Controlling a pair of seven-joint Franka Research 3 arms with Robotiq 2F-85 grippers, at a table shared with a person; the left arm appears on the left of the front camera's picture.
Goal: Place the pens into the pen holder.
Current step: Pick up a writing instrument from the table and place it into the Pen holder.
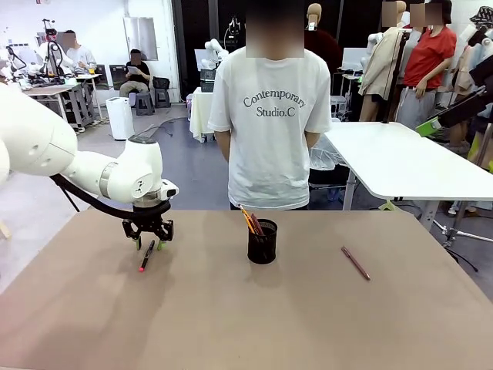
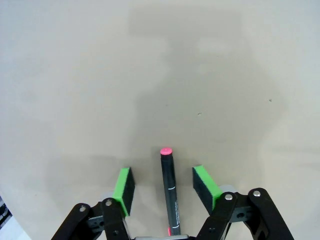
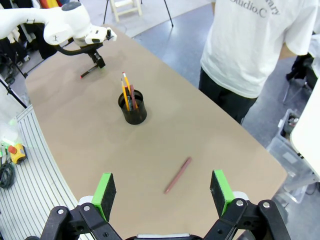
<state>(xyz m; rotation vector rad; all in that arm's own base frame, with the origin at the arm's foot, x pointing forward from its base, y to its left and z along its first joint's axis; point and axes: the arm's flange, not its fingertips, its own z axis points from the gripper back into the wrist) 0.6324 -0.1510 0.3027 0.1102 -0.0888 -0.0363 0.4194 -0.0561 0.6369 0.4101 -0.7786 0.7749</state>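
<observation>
While the left pincer (image 1: pixel 151 244) hangs spread wide around the pink-ended black pen (image 1: pixel 146 256), left of the pen holder (image 1: pixel 262 243), it likely must squeeze shut next.

The left arm (image 1: pixel 115 179) is glossy white with rounded joints, a black cable (image 1: pixel 85 202) looping under it and a black collar above the left pincer (image 1: pixel 148 240). It and the right pincer (image 3: pixel 162 186) have black linkages, silver pivot screws and bright green pads (image 2: pixel 125 189).
</observation>
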